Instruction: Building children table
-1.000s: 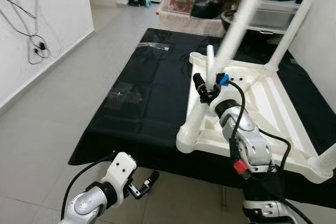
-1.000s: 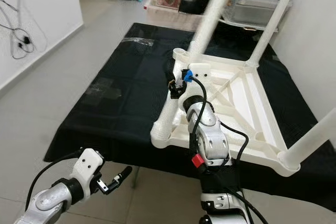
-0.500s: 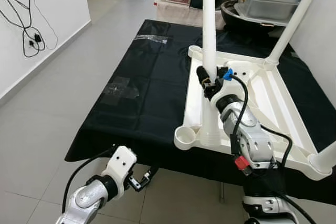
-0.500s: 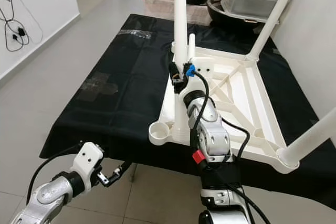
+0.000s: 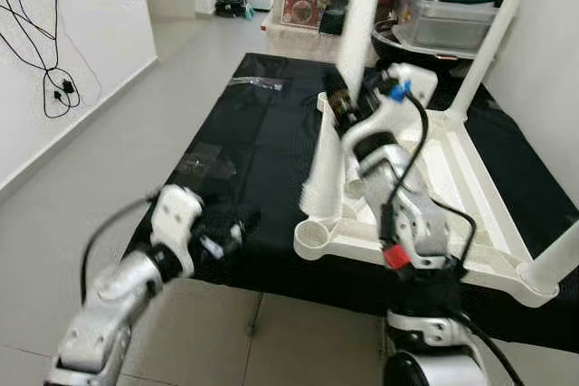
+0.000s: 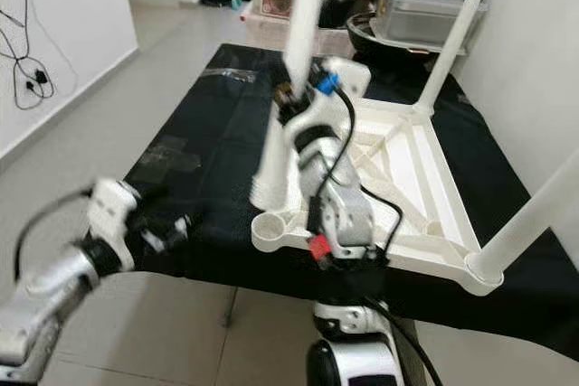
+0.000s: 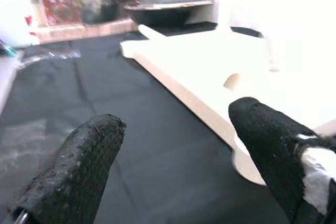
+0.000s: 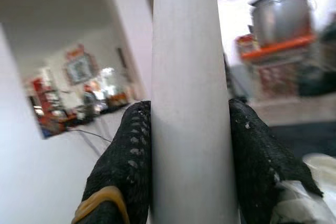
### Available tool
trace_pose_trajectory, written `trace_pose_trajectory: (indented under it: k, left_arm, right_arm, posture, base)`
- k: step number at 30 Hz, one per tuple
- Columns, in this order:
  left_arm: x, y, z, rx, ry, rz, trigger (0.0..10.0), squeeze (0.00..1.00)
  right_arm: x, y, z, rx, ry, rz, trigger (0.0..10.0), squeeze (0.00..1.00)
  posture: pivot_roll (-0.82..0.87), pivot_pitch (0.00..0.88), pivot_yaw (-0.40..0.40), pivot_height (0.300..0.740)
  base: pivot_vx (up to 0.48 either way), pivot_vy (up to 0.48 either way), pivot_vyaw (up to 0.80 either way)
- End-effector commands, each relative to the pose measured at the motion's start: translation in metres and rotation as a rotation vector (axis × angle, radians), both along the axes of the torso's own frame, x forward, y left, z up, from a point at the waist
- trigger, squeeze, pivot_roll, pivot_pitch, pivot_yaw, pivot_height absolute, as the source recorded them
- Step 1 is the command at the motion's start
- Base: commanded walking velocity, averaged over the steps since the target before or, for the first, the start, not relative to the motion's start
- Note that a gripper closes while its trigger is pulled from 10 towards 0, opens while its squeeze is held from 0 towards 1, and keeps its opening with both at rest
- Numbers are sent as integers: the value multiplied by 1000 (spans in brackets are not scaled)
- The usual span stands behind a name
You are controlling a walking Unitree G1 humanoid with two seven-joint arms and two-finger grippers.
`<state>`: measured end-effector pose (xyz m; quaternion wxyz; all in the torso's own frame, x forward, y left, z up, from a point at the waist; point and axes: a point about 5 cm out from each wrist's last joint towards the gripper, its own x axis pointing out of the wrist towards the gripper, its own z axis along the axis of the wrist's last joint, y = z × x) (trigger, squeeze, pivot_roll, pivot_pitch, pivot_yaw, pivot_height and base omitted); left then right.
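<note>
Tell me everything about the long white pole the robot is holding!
The white table leg is a long, smooth tube that looks like plastic, wider at its lower end. The right gripper is shut on it, one black finger pressed against each side. It hangs tilted above the near left corner of the upside-down white tabletop, its flared end just above the empty corner socket, not yet pushed in. It looks blurred.

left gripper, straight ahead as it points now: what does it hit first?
Probably the near edge of the white tabletop. The left gripper is open, over the black cloth, pointing toward that edge, with bare cloth in between. Depth is unclear; angled lower, it would meet the cloth first.
</note>
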<state>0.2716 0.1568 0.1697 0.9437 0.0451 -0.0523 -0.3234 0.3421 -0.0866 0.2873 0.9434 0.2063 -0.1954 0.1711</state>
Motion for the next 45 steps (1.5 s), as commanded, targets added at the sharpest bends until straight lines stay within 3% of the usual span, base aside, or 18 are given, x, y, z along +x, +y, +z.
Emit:
trace_pose_trajectory:
  k: [1, 11, 19, 20, 27, 32, 43, 44, 45]
  left_arm:
    - [0, -7, 0, -11, 21, -68, 10000, 0]
    - [7, -14, 4, -31, 64, -194, 10000, 0]
    - [15, -12, 13, -138, 83, -211, 10000, 0]
    - [16, -14, 14, -170, 99, -246, 10000, 0]
    - [15, -21, 13, -189, 122, -303, 10000, 0]
    - [14, -33, 20, -212, 131, -409, 10000, 0]
    - [20, -30, 21, -214, 123, -372, 10000, 0]
    - [21, -29, 20, -215, 124, -362, 8157, 0]
    - [21, -28, 19, -215, 125, -354, 4392, 0]
  right_arm:
    - [-1, 4, -3, 10, 6, 16, 0, 0]
    - [-8, 24, 4, 63, -33, 113, 0, 0]
    - [-19, 36, 9, 105, -81, 210, 0, 0]
    - [-21, 40, 9, 106, -86, 237, 0, 0]
    - [-23, 44, 8, 109, -81, 267, 0, 0]
    - [-27, 51, 1, 92, -61, 325, 0, 0]
    - [-35, 60, 0, 79, -69, 415, 0, 0]
    - [-35, 60, 0, 79, -69, 416, 0, 0]
    - [-35, 60, 0, 79, -69, 417, 0, 0]
  posture:
    - [59, 0, -97, 740]
    - [44, 0, -77, 740]
    - [46, 0, -72, 740]
    - [46, 0, -72, 740]
    - [48, 0, -73, 740]
    - [42, 0, -69, 740]
    - [43, 0, -70, 740]
    - [43, 0, -70, 740]
    - [43, 0, -70, 740]
  base:
    - [0, 0, 0]
    - [0, 0, 0]
    - [0, 0, 0]
    - [0, 0, 0]
    - [0, 0, 0]
    - [0, 0, 0]
    - [0, 0, 0]
    - [0, 0, 0]
    - [0, 0, 0]
